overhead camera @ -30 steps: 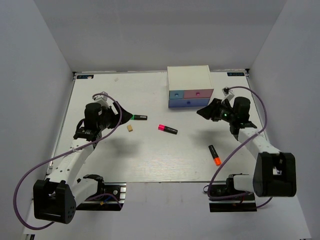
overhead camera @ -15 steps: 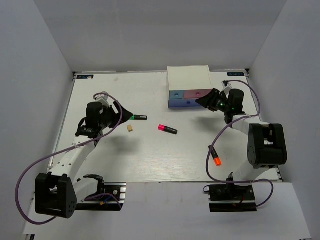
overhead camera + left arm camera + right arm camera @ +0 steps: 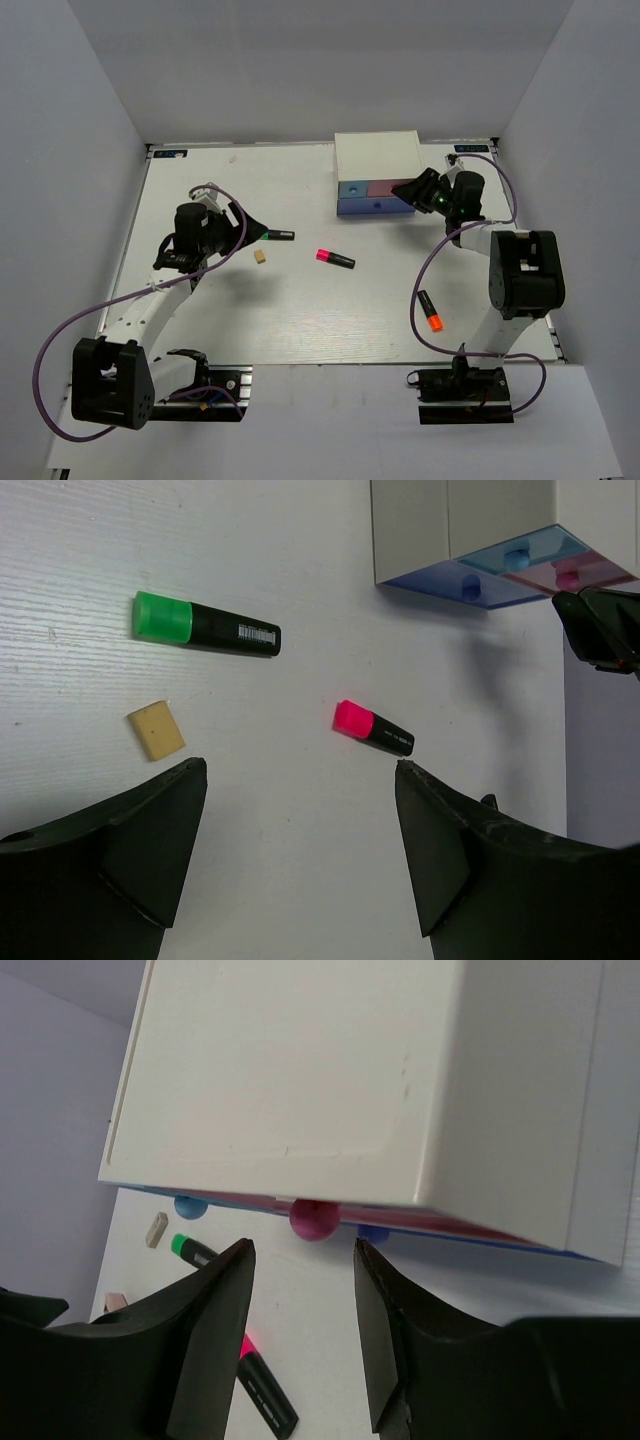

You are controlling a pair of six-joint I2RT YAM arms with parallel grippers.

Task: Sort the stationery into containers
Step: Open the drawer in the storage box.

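Bright, even light fills my views; the white box (image 3: 460, 520) throws a soft shadow, and the left wrist's near fingers (image 3: 120, 850) read soft-focus.

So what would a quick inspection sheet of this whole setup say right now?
Surface: white table, bare apart from the job's things.
Job's things: green marker, tan block, pink marker and orange marker lie loose and apart; drawer box at the back, drawers look shut.
Clutter: nothing seen.
Grippers: left gripper open, hovering near the tan block; right gripper open, its gap lined up with the pink knob.
Cables: purple cables loop from both arms; the right one runs close to the orange marker.
Surroundings: plain pale walls.
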